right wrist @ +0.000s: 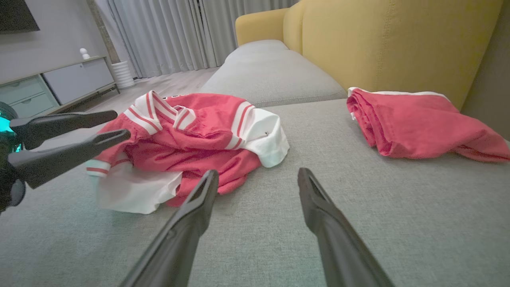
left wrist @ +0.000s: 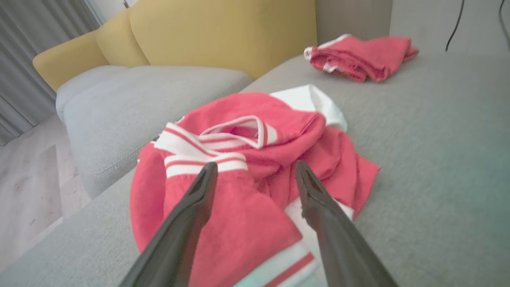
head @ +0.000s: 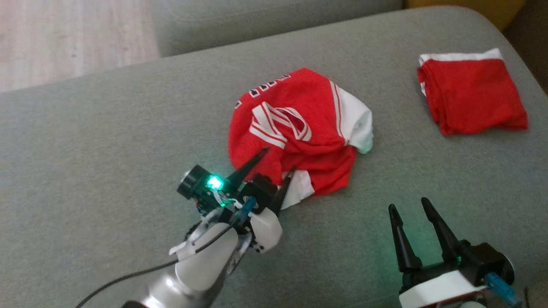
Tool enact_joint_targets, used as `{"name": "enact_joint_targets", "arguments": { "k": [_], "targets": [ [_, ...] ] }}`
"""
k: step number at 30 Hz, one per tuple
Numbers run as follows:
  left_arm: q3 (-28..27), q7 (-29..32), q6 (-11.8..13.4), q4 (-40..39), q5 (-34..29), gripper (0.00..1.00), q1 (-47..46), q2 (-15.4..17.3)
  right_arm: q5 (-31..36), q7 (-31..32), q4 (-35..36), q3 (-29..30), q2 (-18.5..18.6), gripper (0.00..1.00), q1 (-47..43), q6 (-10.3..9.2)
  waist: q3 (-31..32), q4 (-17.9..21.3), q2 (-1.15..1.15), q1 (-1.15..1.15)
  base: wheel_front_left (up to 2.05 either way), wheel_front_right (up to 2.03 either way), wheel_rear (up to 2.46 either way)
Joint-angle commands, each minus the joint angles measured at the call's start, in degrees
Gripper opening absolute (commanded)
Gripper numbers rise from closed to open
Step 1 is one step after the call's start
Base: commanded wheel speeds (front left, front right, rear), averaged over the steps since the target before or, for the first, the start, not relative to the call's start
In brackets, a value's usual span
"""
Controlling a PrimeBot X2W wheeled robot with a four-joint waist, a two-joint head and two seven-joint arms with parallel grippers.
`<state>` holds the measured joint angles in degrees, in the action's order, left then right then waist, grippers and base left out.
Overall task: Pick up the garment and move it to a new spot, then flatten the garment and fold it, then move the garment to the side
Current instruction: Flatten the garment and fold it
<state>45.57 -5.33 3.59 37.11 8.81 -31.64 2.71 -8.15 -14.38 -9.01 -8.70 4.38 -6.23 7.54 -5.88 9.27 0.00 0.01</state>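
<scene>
The garment (head: 299, 128), a red jersey with white striped trim, lies crumpled in the middle of the grey sofa seat (head: 107, 149). My left gripper (head: 281, 159) is open, its two dark fingers spread over the garment's near edge with nothing between them. In the left wrist view the garment (left wrist: 247, 107) lies bunched just past that gripper (left wrist: 255, 165). My right gripper (head: 408, 204) is open over bare cushion to the right of the garment. In the right wrist view it (right wrist: 258, 172) points at the seat beside the garment (right wrist: 199, 131), with the left gripper (right wrist: 113, 125) at the far left.
A second red garment (head: 471, 96) lies folded at the seat's far right, also seen as a folded red pile (left wrist: 358, 56) (right wrist: 418, 123). A yellow sofa back (right wrist: 378, 44) rises behind it. A wooden floor (head: 64, 38) lies beyond the seat's left edge.
</scene>
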Motion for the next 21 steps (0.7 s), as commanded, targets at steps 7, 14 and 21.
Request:
{"name": "enact_joint_targets", "arguments": {
  "k": [7,14,21],
  "targets": [
    [0.6,2.3,5.5,9.0,-0.9,1.00,-7.3,0.2,-0.6,-0.6,1.4,-1.5,0.5,1.00,3.5,-0.05,-2.8,3.3,0.00,-0.01,0.00,0.00,0.00],
    [2.3,3.0,6.1,14.4,-1.1,0.31,-8.6,0.2,-0.7,-0.6,1.1,-1.4,0.1,1.00,3.3,-0.05,-1.8,3.2,0.00,-0.01,0.00,0.00,0.00],
    [2.1,2.8,3.4,16.3,3.0,0.00,-7.9,0.2,-0.7,-0.6,0.9,-1.7,-0.1,1.00,3.2,-0.05,0.2,3.0,0.00,-0.01,0.00,0.00,0.00]
  ]
}}
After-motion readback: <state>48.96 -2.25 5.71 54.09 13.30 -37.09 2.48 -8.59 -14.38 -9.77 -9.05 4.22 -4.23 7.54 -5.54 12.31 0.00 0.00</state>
